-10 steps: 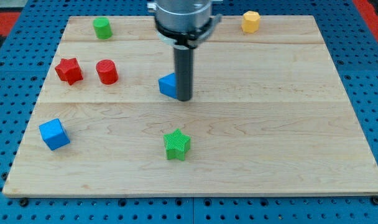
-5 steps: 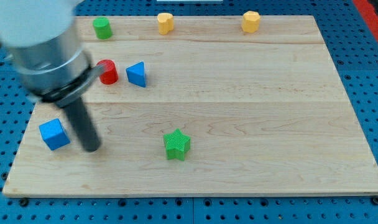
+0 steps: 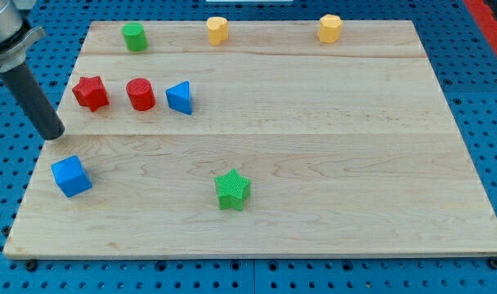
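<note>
My tip (image 3: 53, 135) has moved to the view's left, close to the blue cube (image 3: 71, 175). Now it sits at the left edge of the surface (image 3: 330, 163), touching no block. The red star (image 3: 90, 91) is near, just up and right. The red cylinder (image 3: 140, 94) and blue triangle (image 3: 180, 97) stay beside it. The green star (image 3: 232, 189) has not moved. There is no hand, only a rod.
</note>
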